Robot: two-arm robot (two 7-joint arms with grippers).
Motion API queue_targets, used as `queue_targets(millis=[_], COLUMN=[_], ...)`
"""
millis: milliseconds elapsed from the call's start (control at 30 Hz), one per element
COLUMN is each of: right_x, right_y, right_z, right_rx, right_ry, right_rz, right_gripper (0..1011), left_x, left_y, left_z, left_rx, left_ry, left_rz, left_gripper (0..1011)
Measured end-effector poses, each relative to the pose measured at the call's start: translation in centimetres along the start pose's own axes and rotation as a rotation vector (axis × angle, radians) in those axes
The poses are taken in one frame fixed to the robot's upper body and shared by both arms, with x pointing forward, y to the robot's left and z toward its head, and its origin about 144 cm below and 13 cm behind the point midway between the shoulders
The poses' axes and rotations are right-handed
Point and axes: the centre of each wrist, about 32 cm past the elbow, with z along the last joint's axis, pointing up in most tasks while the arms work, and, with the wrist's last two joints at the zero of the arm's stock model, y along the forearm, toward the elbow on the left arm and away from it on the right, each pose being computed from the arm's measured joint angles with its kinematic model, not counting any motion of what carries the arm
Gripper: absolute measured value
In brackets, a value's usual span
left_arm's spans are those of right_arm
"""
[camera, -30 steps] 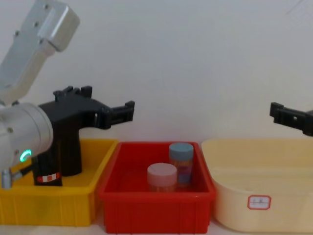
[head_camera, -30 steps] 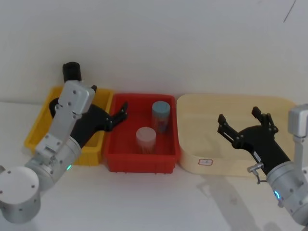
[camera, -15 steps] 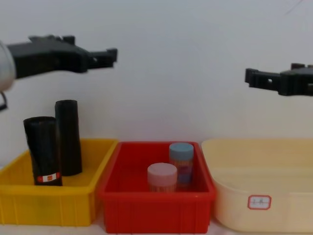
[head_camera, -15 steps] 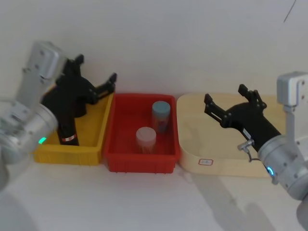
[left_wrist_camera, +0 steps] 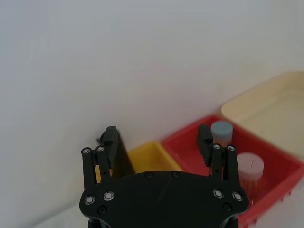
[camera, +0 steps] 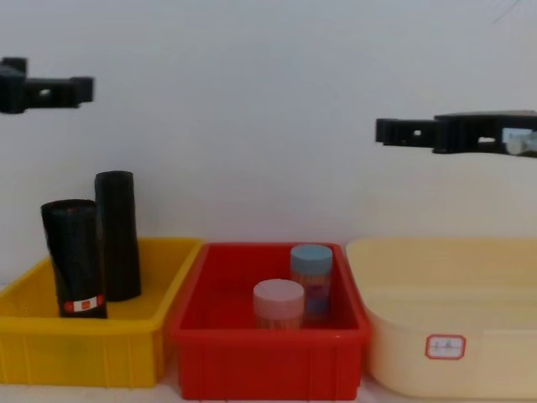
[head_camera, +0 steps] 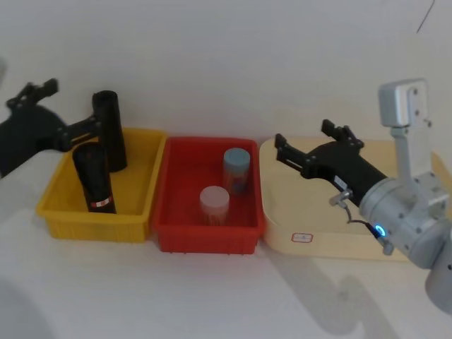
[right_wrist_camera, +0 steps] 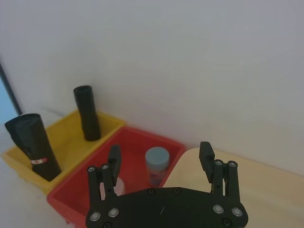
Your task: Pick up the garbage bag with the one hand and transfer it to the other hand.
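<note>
- Garbage bag [camera: 74,252]: black plastic film, matt, creased at the top.
- Plain roll [camera: 117,235]: black plastic, smoother, faint sheen.
- 2 bins, yellow bin [camera: 84,357] and red bin [camera: 268,361]: glossy moulded plastic.
- Cream tub [camera: 503,353]: smooth satin plastic.
- Left gripper [left_wrist_camera: 157,135], right gripper [right_wrist_camera: 159,149]: matt black, silver screw heads.

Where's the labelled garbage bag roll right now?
The garbage bag stands in the yellow bin on the robot's left in the head view, just in front of the plain black roll.
</note>
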Motion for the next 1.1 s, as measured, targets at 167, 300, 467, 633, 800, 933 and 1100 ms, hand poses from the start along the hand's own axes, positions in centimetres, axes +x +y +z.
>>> queue_targets(millis=[167, 300, 467, 633, 800, 933, 1100], right_x=[-0.1, -0.2, -0.4, -0.5, -0.6, -0.6, -0.7], right_y=[1.1, 1.8, 2.8, 3.6, 4.4, 4.8, 5.4], right_z=[0.2, 0.2, 0.2, 0.3, 0.3, 0.3, 0.3], right_rx=[-0.043, -0.072, -0.108, -0.131, -0.155, -0.173, -0.194], right_ry=[0.009, 0.012, 0.015, 0.014, 0.012, 0.012, 0.01], right_rz=[0.033, 0.054, 0.084, 0.105, 0.126, 0.139, 0.154], right_gripper=[1001, 1001, 1001, 1001, 1001, 1001, 1001], left_x=[1.4, 2.1, 2.9, 3.4, 3.9, 4.4, 4.9], left_y=[1.9, 3.1, 4.4, 5.0, 5.3, 5.0, 4.3], left_z=[-0.6, -1.2, -2.1, -2.8, -3.6, -4.3, -5.2], left_rx=[0.043, 0.072, 0.106, 0.121, 0.123, 0.12, 0.114], left_ry=[0.012, 0.023, 0.037, 0.045, 0.062, 0.08, 0.104], left_rz=[0.006, 0.008, 0.005, -0.004, -0.016, -0.027, -0.046], left_gripper=[1001, 1001, 1000, 1001, 1001, 1001, 1001])
